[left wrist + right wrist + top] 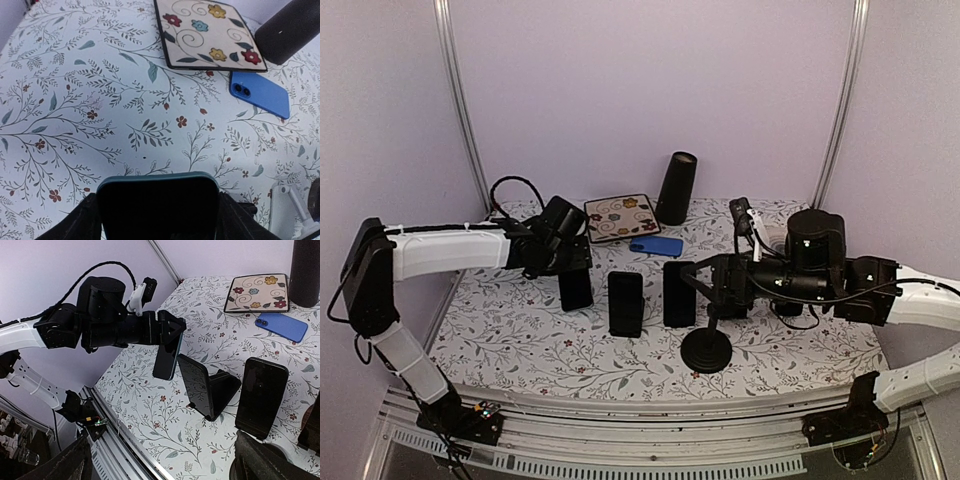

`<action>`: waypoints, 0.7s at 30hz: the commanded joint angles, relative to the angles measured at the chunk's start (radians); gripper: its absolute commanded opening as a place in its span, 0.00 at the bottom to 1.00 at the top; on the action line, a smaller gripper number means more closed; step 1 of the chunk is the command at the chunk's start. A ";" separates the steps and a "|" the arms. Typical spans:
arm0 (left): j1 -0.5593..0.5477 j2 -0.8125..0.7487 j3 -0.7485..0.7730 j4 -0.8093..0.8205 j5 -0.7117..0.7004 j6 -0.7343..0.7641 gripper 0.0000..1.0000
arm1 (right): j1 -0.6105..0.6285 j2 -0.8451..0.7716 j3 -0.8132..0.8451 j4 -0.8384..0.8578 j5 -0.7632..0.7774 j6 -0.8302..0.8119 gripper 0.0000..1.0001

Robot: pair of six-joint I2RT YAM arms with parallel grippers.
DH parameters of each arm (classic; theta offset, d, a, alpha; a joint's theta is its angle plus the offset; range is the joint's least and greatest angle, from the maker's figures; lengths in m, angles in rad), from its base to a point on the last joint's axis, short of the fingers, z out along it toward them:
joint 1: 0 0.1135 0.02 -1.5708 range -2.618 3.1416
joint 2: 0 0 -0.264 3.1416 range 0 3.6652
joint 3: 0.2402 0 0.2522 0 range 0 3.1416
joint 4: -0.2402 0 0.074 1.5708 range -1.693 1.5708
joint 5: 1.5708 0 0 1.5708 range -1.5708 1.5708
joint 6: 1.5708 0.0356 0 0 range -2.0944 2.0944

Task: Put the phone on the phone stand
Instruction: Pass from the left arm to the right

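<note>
Floral-cloth table [520,340]. Grips phone [576,290] upright in left gripper [572,262] — phone stand [708,350] off rightward, nearer spread-open right gripper [712,288].

You had a white tablecloth [75,100] printed with grey-green leafy sprigs and small red flowers. Your square mat [207,32] was cream, black-bordered, with dark swirls and red, blue and yellow flowers. The blue phone [261,94] was plain. The teal-rimmed phone [157,207] showed a black face. The cylinder [676,187] was black.
</note>
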 commanded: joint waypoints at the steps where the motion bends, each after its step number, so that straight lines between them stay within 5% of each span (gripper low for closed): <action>1: -0.027 -0.080 0.055 0.001 0.010 0.038 0.56 | -0.004 0.040 0.040 0.072 -0.038 -0.021 0.99; 21: -0.136 -0.184 0.169 0.018 0.047 0.099 0.55 | -0.012 0.268 0.162 0.196 -0.061 -0.039 0.99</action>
